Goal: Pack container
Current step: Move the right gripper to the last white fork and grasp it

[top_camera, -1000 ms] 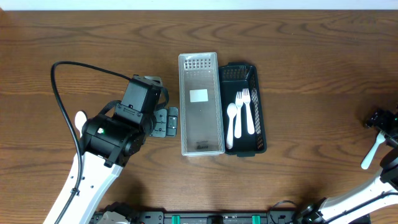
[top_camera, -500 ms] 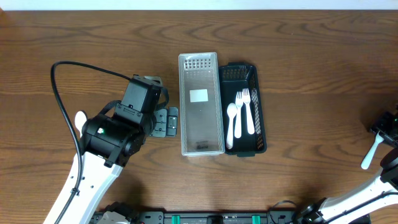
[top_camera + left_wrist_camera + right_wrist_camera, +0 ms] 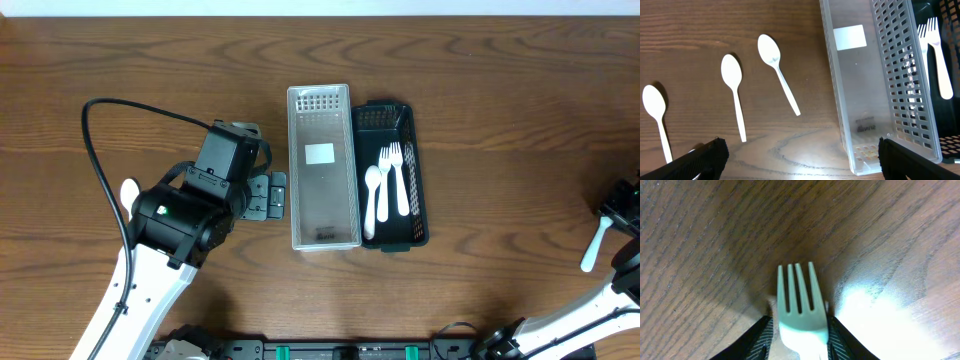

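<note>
Right pincer (image 3: 800, 337) now closed on white fork (image 3: 797, 300); left pincer (image 3: 268, 196) unchanged

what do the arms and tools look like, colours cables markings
Both arms have white links and black joint housings. The left arm carries a rounded black housing with a small green dot, a boxy black wrist and a thin black cable looping off it. The left tool has black, coarse-textured fingers; the right tool has black pads with pale ribbing.

Spoons (image 3: 777, 75) lie well spaced; clear bin (image 3: 865, 90) walls their right
</note>
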Tool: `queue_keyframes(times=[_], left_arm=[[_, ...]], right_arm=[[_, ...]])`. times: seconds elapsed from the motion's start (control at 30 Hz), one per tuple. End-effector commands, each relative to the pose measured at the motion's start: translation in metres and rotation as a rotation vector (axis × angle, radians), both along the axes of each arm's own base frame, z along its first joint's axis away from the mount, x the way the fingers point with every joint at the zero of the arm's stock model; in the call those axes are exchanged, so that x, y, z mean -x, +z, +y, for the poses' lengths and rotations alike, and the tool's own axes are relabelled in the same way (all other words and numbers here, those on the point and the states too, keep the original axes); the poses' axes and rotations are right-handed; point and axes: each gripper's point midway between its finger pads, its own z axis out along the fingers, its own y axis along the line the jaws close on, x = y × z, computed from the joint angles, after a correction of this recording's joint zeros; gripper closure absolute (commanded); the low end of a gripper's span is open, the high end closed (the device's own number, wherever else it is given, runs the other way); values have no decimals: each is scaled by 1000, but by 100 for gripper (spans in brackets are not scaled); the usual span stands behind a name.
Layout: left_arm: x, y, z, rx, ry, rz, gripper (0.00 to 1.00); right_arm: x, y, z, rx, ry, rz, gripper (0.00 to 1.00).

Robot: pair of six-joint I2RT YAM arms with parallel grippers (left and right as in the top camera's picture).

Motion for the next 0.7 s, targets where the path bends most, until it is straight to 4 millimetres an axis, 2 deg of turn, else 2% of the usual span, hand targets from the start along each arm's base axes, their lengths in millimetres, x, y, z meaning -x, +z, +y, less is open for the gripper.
queue_keyframes(times=[0.0, 0.23, 0.4, 0.47, 0.5, 0.57, 0.67], left_arm=[[-1, -1, 3, -19, -1, 0, 2], [-1, -1, 3, -19, -1, 0, 2], [-1, -1, 3, -19, -1, 0, 2], [-1, -1, 3, -19, -1, 0, 2], [-1, -1, 3, -19, -1, 0, 2], [-1, -1, 3, -19, -1, 0, 2], [-1, -1, 3, -19, -1, 0, 2]], right_arm=[[2, -14, 7, -53, -13, 7, 66], [1, -13, 8, -56, -13, 4, 78], [1, -13, 8, -60, -53, 0, 80], [-3, -10, 12, -79, -58, -21, 90], [-6, -8, 14, -90, -55, -36, 94], [-14, 1, 21, -100, -57, -59, 95], [-33, 24, 35, -90, -4, -115, 99]])
